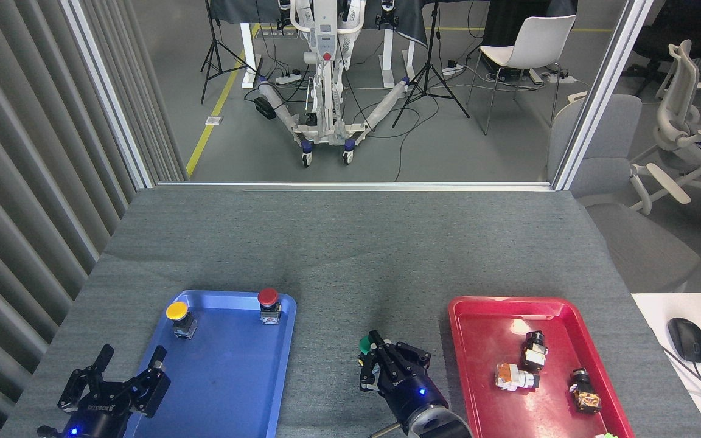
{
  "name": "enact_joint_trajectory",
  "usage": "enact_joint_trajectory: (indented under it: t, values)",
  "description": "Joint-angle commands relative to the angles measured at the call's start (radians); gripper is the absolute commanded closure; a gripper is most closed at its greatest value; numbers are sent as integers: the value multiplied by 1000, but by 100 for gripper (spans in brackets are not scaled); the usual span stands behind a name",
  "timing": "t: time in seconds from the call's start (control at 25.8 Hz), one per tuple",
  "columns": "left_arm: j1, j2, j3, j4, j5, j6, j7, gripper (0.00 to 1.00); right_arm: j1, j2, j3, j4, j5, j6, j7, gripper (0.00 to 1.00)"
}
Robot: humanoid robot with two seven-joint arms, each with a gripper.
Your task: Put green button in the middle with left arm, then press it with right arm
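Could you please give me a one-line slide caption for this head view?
Right pincer over the green button on the grey table; left pincer open.

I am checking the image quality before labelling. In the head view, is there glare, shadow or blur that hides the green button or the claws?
Head view: sharp overall, with even light. The red tray shows pale glare patches. The right claw covers most of the green button; its dark fingers are hard to separate. The left claw reads clearly as open. A soft shadow lies on the table.
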Motion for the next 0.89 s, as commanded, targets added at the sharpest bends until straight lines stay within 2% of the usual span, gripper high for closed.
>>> enact_joint_trajectory:
  t: [0.0,0.04,0.23,0.35,0.43,0.54,0.7,0.77,0.85]
  values:
    - [3,-5,0,2,1,-4,0,1,-12,14,-41,-49,-2,4,-16,69]
    - [3,-5,0,2,1,-7,2,1,-12,14,-48,-69,-2,5,-16,55]
    - [14,-8,32,-29,54,-8,7,1,-15,14,-87,-103,-1,40,-16,2]
    - [12,6,37,-21,73,-34,4,1,-16,-10,-91,-106,-1,43,-16,0]
    - [11,11,37,-19,73,-62,4,1,-8,-33,-131,-118,-1,43,-16,0]
    - [14,6,37,-18,73,-65,4,1,2,-38,-191,-132,-2,40,-37,0]
    - [15,3,29,-9,73,-79,2,1,25,-39,-220,-135,-2,30,-148,0]
    - [8,6,8,-6,73,-103,0,1,65,-56,-232,-163,-2,13,-212,0]
    - [5,11,-8,-16,69,-192,-4,1,102,-75,-257,-184,-2,-15,-243,0]
